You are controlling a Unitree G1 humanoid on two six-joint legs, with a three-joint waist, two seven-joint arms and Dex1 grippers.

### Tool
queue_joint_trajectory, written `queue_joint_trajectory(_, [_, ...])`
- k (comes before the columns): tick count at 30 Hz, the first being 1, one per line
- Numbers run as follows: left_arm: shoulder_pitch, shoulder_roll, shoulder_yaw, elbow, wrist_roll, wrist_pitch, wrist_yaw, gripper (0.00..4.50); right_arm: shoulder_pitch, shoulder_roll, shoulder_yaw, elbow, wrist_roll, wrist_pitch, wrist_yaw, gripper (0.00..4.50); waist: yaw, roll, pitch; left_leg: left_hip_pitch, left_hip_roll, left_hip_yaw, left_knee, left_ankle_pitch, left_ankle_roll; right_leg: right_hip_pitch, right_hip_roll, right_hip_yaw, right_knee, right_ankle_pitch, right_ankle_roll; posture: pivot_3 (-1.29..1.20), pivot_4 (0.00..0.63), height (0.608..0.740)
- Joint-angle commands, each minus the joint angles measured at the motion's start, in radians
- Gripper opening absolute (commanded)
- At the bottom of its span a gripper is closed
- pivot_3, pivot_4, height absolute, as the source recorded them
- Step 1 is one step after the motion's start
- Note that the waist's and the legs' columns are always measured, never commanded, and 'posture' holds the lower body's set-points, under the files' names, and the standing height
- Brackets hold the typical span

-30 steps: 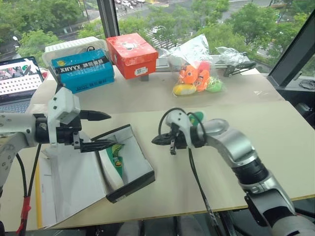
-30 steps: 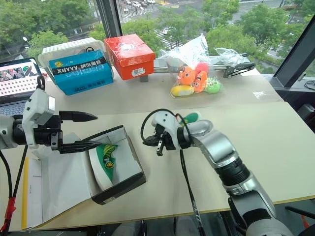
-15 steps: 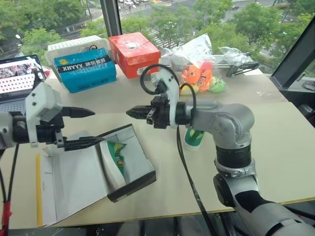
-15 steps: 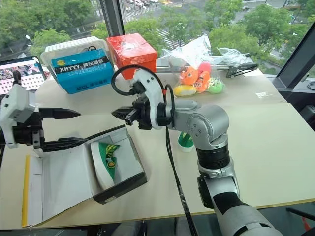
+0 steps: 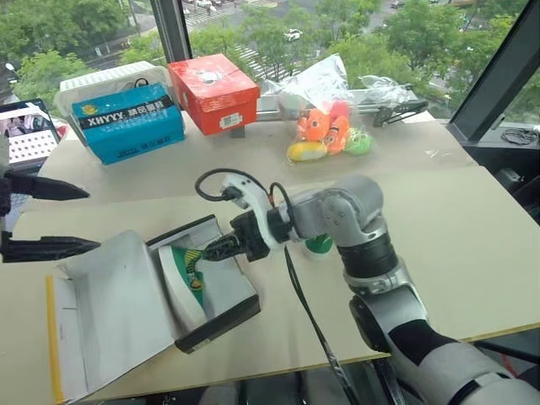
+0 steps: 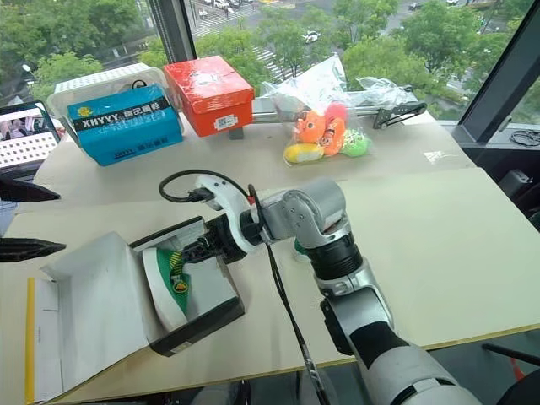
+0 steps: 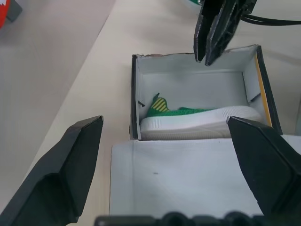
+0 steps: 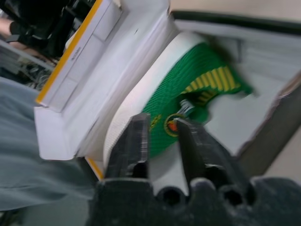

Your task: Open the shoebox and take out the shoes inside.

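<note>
The shoebox lies open on the table, its white-lined, yellow-edged lid folded out to the left. One green shoe rests on its side inside, also clear in the left wrist view. My right gripper reaches into the box from the right. Its fingers stand a little apart just above the shoe, holding nothing. A second green shoe sits on the table behind my right arm. My left gripper hovers wide open left of the lid, apart from it.
Along the window stand a blue box, a red-orange box, a bag of plush toys and a black tool. A laptop sits at the far left. Bare table spreads to the right.
My right gripper swung left from above the table into the open box, and its fingers parted. My left gripper drew away to the left, off the lid.
</note>
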Motion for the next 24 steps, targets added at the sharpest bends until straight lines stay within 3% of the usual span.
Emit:
queue_joint_trajectory(1, [-0.010, 0.012, 0.021, 0.006, 0.019, -0.028, -0.012, 4.50, -0.062, 0.060, -0.044, 0.061, 0.041, 0.012, -0.055, 3.08, 0.000, 0.000, 0.000, 0.000, 0.000, 0.000, 0.000, 0.000, 0.000, 0.000, 0.000, 0.000, 0.000, 0.000, 0.000, 0.00, 0.150, 0.739])
queue_joint_trajectory(4, [-0.021, 0.001, 0.003, -0.001, 0.008, -0.031, -0.002, 4.50, -0.086, 0.117, -0.080, 0.142, 0.064, 0.012, -0.138, 4.12, 0.002, 0.000, 0.000, 0.000, 0.000, 0.000, 0.000, 0.000, 0.000, 0.001, -0.001, 0.000, 0.000, 0.000, 0.000, 0.00, 0.150, 0.739])
queue_joint_trajectory(6, [-0.021, -0.008, -0.005, -0.009, 0.006, -0.034, 0.004, 4.50, -0.093, 0.146, -0.114, 0.194, 0.087, 0.012, -0.211, 4.46, 0.010, 0.000, 0.000, 0.000, -0.001, 0.000, 0.000, 0.000, 0.000, 0.001, -0.002, 0.000, -0.001, 0.000, 0.000, 0.00, 0.150, 0.739])
queue_joint_trajectory(14, [-0.016, -0.044, -0.025, -0.039, -0.007, -0.035, 0.032, 4.50, -0.063, 0.204, -0.150, 0.257, 0.082, 0.012, -0.409, 4.46, 0.003, 0.000, 0.000, 0.000, -0.001, 0.000, -0.001, 0.000, -0.001, 0.000, -0.002, 0.000, 0.000, 0.000, 0.000, 0.00, 0.150, 0.739])
queue_joint_trajectory(24, [0.020, -0.058, 0.003, -0.038, 0.026, -0.043, 0.019, 4.50, -0.107, 0.265, -0.176, 0.290, 0.240, 0.012, -0.529, 4.46, 0.005, 0.000, 0.000, 0.002, -0.001, 0.000, 0.000, 0.000, 0.000, 0.002, -0.002, 0.000, 0.000, 0.000, 0.000, 0.00, 0.150, 0.739])
